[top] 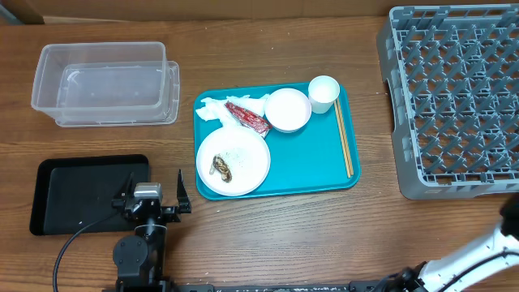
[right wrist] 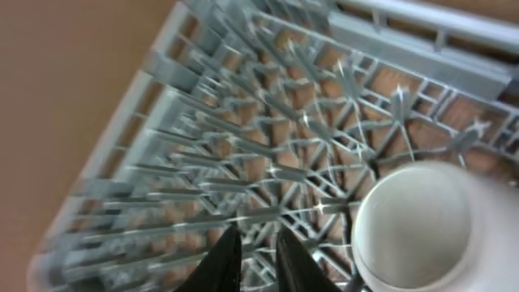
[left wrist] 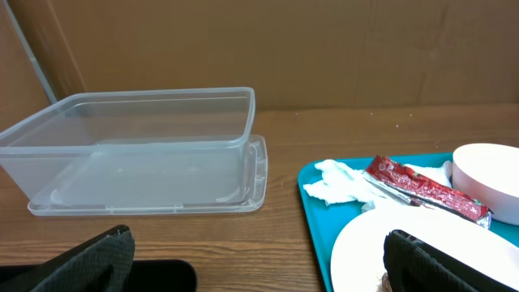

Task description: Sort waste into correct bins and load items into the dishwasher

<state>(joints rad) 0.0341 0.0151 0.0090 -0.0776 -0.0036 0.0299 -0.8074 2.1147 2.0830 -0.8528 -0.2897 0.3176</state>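
Spanning frame: brown wood-grain table (top: 284,235); cardboard wall (left wrist: 340,49) behind.

you've got a wooden table (top: 324,227), a flat teal serving tray (top: 316,174), and brown cardboard (left wrist: 324,49) behind it.

Clear rectangular tub (left wrist: 146,146), empty and upright, stands ahead and to the left of the left gripper (top: 155,185). Shallow black tray (top: 81,195) lies just to that gripper's left. Round white plate (top: 233,161) lies just to its right, carrying a brown food scrap (top: 220,167) and small specks. Beyond the plate lie a crumpled white napkin (left wrist: 345,185), a red shiny wrapper (left wrist: 422,191) partly on the napkin, and a white bowl (top: 288,109). Small white cup (top: 323,92) and chopsticks (top: 345,138) lie further right. Grey pegged rack (right wrist: 268,146) lies beneath the right gripper (right wrist: 255,251). A blurred white round vessel (right wrist: 413,227) shows just right of its fingers.
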